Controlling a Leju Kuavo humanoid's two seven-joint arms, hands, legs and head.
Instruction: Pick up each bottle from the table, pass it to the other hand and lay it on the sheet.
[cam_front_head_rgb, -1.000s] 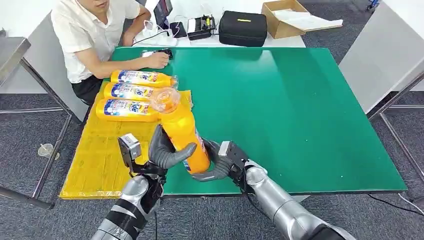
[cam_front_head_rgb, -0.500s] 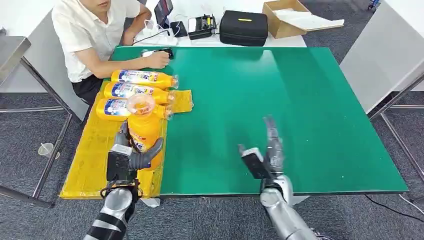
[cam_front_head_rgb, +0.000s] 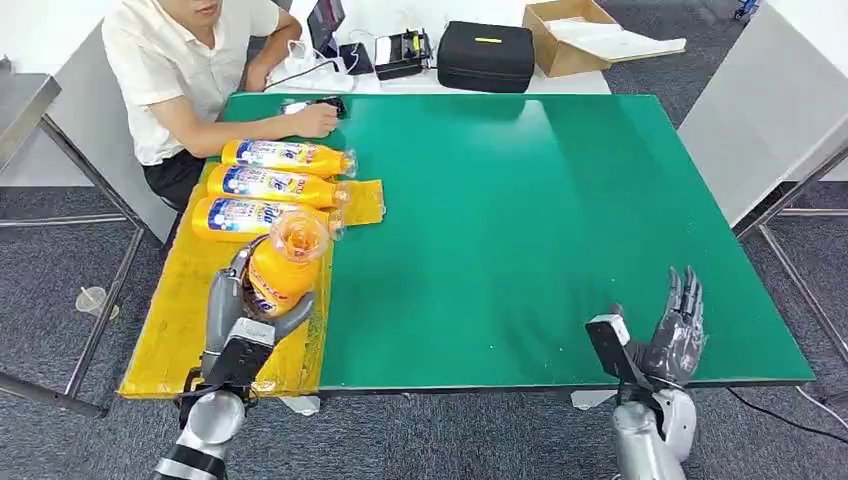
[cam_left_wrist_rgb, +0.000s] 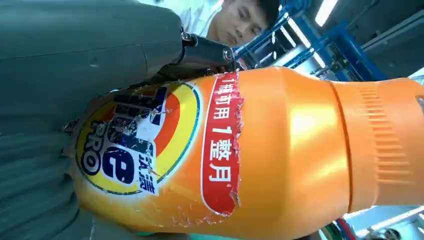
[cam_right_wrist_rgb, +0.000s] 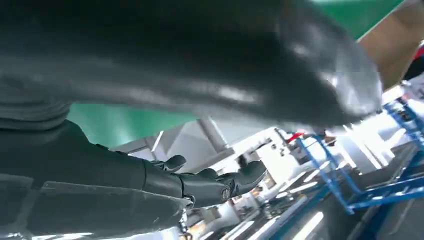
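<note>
Head view: looked fwd and down from high on body, took in whole green table (cam_front_head_rgb: 560, 230) w/ yellow sheet (cam_front_head_rgb: 190, 310) at its left edge. Left wrist view: sat very close behind left hand (cam_front_head_rgb: 240, 315), turned sideways, pressed up near held bottle (cam_left_wrist_rgb: 240, 150), same bottle (cam_front_head_rgb: 278, 270) seen from head. Right wrist view: close behind right hand (cam_right_wrist_rgb: 150, 125), tilted up; shared w/ head view a strip of green table (cam_right_wrist_rgb: 125, 125).
</note>
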